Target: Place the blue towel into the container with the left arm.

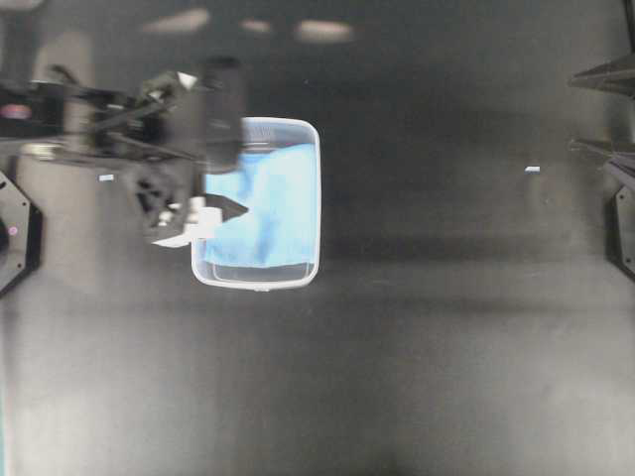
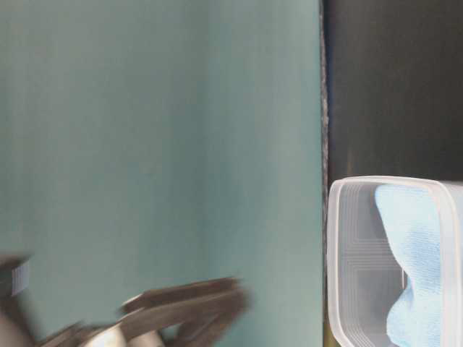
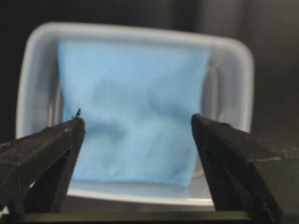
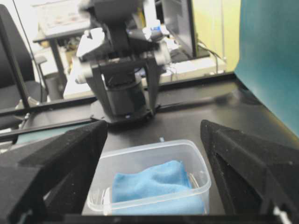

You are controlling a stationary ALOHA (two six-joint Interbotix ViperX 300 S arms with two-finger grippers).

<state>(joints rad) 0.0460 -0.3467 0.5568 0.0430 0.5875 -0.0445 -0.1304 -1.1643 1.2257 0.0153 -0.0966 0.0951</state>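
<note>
The blue towel [image 1: 273, 203] lies rumpled inside the clear container [image 1: 316, 198] on the black table. My left gripper [image 1: 230, 159] is open and empty, above the container's left edge. In the left wrist view the towel [image 3: 135, 107] fills most of the container [image 3: 140, 30], and the left gripper [image 3: 138, 123] has its fingers spread wide with nothing between them. My right gripper [image 1: 585, 111] is open and empty at the far right edge. The right wrist view shows the towel [image 4: 154, 184] in the container [image 4: 149, 145] and the left arm [image 4: 124, 70] behind it, between the right gripper's [image 4: 154, 126] spread fingers.
A teal wall [image 2: 159, 144] stands along one table side. The container [image 2: 340, 253] with the towel [image 2: 416, 246] shows at the lower right of the table-level view. A small white scrap [image 1: 532, 170] lies on the table near the right arm.
</note>
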